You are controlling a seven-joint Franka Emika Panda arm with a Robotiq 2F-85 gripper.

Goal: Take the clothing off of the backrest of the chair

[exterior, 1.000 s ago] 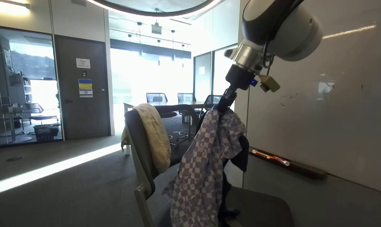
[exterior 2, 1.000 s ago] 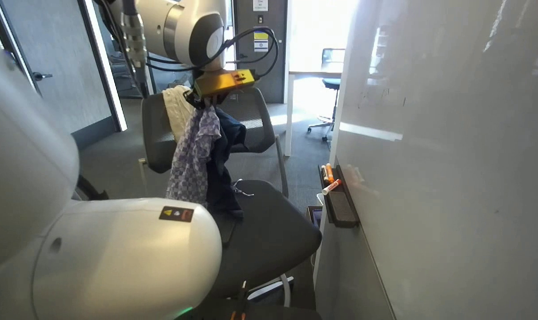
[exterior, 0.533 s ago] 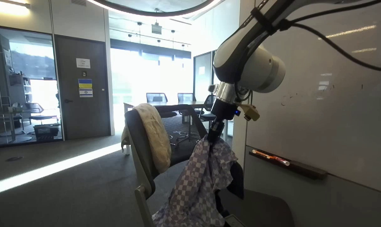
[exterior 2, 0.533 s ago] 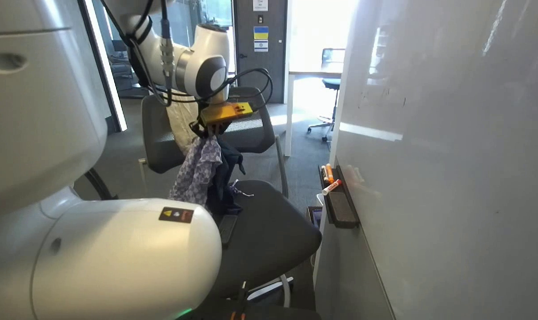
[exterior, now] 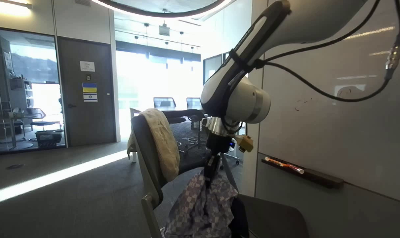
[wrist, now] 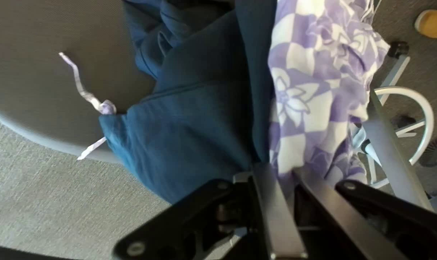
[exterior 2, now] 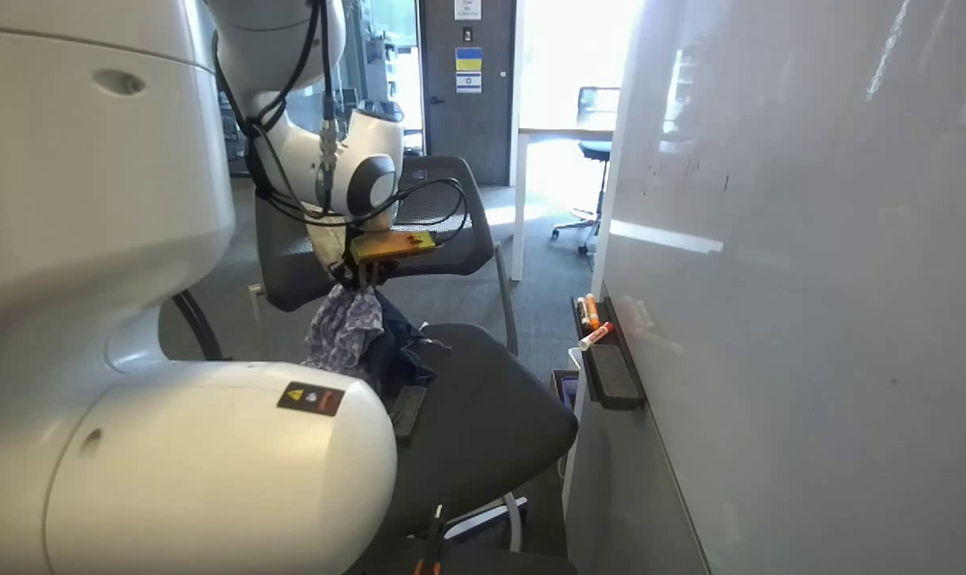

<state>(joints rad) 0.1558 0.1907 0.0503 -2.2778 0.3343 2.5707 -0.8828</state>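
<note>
Checked clothing (wrist: pixel 305 90): bunched directly below the gripper (exterior: pixel 208 181), near the chair seat (exterior 2: pixel 483 415).
Fingers (wrist: pixel 279 220): almost together, pinching the clothing's top.
Long axis: roughly upright, hanging downward and widening from the pinch.
Dark blue cloth (wrist: pixel 197 122): just beside the checks, over the seat.

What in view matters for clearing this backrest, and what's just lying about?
For the job:
pincer, shut on the checked cloth
navy fabric beside it
backrest
probably the cream cloth draped over it

Not involved:
markers
whiteboard
far chairs
</note>
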